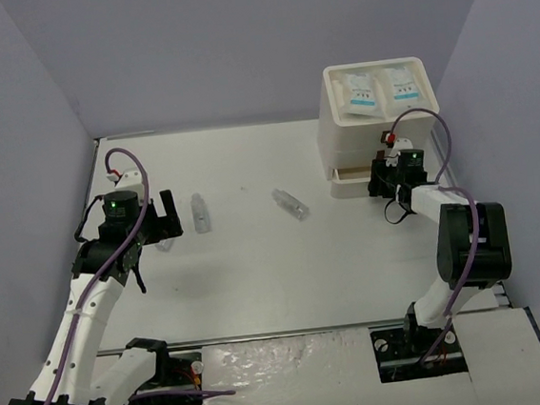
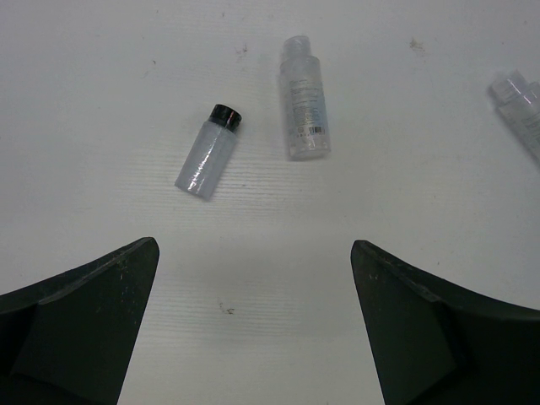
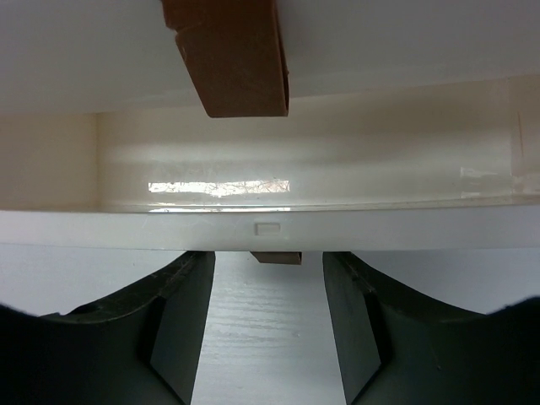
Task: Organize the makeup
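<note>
Two white sachets with blue print (image 1: 381, 88) lie side by side on top of the white drawer box (image 1: 349, 133). Three clear vials lie on the table: a black-capped one (image 2: 208, 153), a clear bottle (image 2: 304, 105) and another (image 1: 290, 203) toward the middle. My left gripper (image 2: 253, 253) hangs open just short of the black-capped vial, holding nothing. My right gripper (image 3: 268, 261) is at the box's pulled-out bottom drawer (image 3: 270, 228). Its jaws stand apart on either side of the drawer's brown handle (image 3: 276, 256) without touching it. The drawer's inside shows nothing in it.
A second brown handle (image 3: 232, 59) juts out above the drawer. The box stands at the back right against the purple wall (image 1: 487, 67). Purple walls enclose the table on three sides. A small dark speck (image 2: 224, 309) marks the table between my left fingers.
</note>
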Controlling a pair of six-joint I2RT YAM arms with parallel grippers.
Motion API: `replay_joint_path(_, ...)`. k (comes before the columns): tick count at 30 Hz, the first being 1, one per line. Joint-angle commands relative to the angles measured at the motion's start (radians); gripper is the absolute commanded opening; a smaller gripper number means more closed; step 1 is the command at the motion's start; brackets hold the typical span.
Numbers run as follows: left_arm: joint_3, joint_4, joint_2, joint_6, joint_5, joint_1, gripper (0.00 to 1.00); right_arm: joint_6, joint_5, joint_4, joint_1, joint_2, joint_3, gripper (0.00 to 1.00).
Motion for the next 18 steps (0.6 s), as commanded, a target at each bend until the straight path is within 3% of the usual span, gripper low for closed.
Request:
replay_joint_path(1,0.015,0.047,0.001,-0.009,-0.008,0.01,0.97,-0.017,0.023,0.052,0.01,0.006,0.049,0.46)
replay_joint_path(5,0.017,0.047,0.004,-0.011,-0.008,0.01,0.97,-0.017,0.035,0.057,0.009,0.008,0.045,0.38)
replay_joint_path(14,0.017,0.047,0.001,-0.011,-0.007,0.01,0.97,-0.017,0.067,0.066,0.011,-0.021,0.028,0.03)
replay_joint_path(18,0.017,0.047,-0.001,-0.011,-0.007,0.01,0.97,-0.009,0.079,0.066,0.012,-0.037,0.007,0.0)
